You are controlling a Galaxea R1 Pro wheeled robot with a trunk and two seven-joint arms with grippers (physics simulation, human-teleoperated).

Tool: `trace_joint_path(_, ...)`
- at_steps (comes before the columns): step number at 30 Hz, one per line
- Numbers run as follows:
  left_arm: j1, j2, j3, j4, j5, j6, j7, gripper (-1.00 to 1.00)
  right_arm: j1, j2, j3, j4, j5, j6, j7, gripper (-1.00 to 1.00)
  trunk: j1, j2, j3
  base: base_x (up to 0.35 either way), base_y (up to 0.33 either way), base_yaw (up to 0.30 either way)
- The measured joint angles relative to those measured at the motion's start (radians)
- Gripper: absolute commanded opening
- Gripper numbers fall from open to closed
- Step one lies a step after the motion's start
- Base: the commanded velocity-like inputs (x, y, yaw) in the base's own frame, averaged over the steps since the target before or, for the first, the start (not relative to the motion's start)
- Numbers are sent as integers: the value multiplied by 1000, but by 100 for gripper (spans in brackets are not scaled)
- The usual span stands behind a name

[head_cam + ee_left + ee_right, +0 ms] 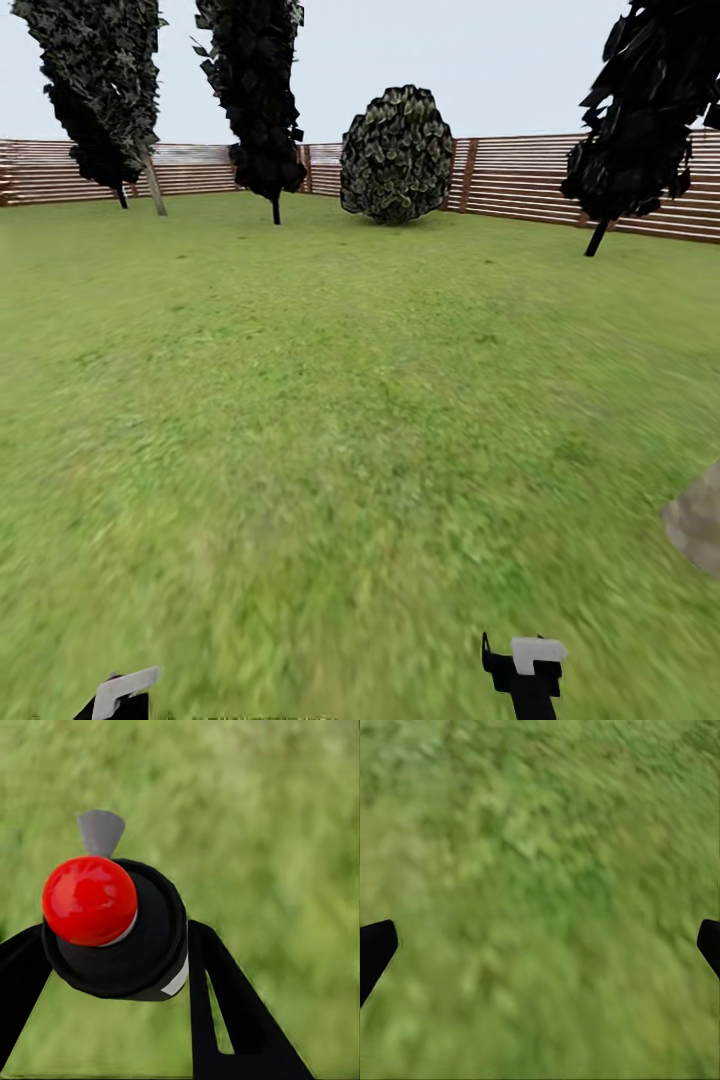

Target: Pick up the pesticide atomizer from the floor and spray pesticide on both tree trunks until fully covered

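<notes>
Head view takes in the garden's lawn point(330, 400), a broad sweep of soft, smeared green grass that runs from the near edge up to a brown fence point(560, 185) of horizontal wooden slats across the 12 o'clock horizon under a pale, flat sky. Along that fence stand dark, ragged leafy forms: a leaning one at 11 o'clock point(100, 85) with a thin pale stem, a tall narrow one point(255, 100) just right of it on a thin dark stem, a round, scaly-leaved bush point(397, 153) at 12 o'clock, and a black jagged crown point(645, 110) at 1 o'clock, tilted on a thin stem. A rough grey-tan tree trunk pokes in at 4 o'clock.

At 5 o'clock the right gripper point(527, 668) shows as a black angular block with a pale grey cap; at 7 o'clock the left gripper point(122, 695) shows a similar pale plate on black.

In the left wrist view, the left gripper point(112, 960) has its black fingers point(225, 1005) closed against the pesticide atomizer point(120, 937), a round matte-black body topped by a glossy red ball, with a small grey fan-shaped nozzle beyond it, all above blurred grass.

In the right wrist view, the right gripper point(540, 945) is spread wide, its black fingertips point(375, 949) at the frame's opposite edges with nothing between them but mottled green turf.
</notes>
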Motion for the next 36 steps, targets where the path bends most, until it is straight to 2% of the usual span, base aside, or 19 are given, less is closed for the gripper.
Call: trace_joint_path(36,0,-2,0,0,0,0,0,-100,0,0,1,1,1,0,0,100,0,0,-13,0,0,281)
